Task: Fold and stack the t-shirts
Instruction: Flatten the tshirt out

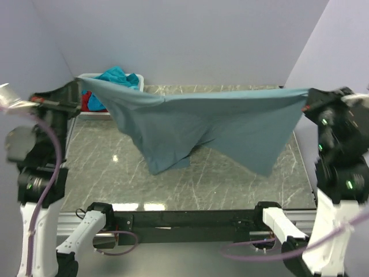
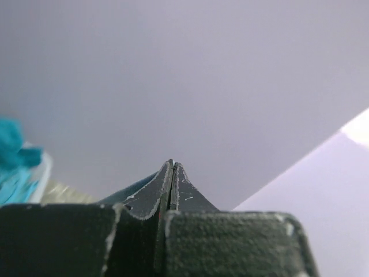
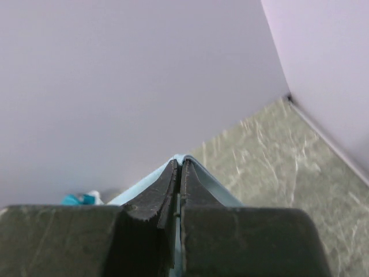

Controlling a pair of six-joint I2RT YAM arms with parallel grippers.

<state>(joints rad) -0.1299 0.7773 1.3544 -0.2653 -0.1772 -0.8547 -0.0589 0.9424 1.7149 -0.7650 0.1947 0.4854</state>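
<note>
A plain grey-blue t-shirt (image 1: 202, 124) hangs stretched in the air between my two grippers, sagging over the table with its lowest folds near the marble top. My left gripper (image 1: 79, 86) is shut on its left corner, high at the far left. In the left wrist view the left gripper (image 2: 172, 167) has its jaws pressed together, with a strip of the grey-blue shirt (image 2: 124, 193) beside them. My right gripper (image 1: 308, 98) is shut on the right corner. In the right wrist view the right gripper (image 3: 180, 164) pinches the shirt's edge (image 3: 222, 187). Teal (image 1: 115, 78) and red (image 1: 85, 103) shirts lie in the basket.
A white plastic basket (image 1: 137, 79) stands at the back left of the marble table (image 1: 230, 184), partly behind the held shirt. Pale walls close in the back and both sides. A black rail (image 1: 184, 219) runs along the near edge between the arm bases.
</note>
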